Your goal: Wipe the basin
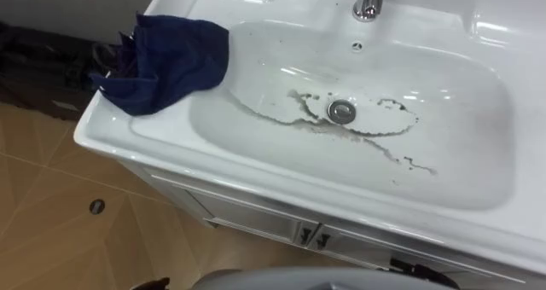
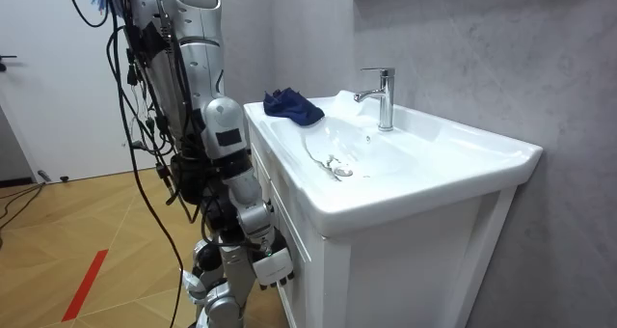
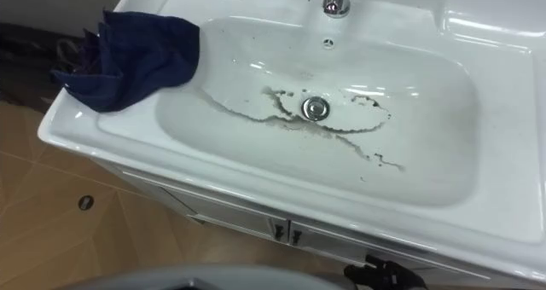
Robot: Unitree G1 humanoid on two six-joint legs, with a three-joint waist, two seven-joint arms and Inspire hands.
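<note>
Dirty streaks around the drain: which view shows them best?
The left eye view: it looks down on all the streaks around the drain. The right eye view matches it; the room view catches them small, side-on.

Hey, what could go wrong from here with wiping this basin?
The blue cloth lies bunched on the left rim of the basin, partly over the outer edge; a clumsy grab could knock it to the floor. The dark streaks ring the drain; one pass may just smear them.
</note>
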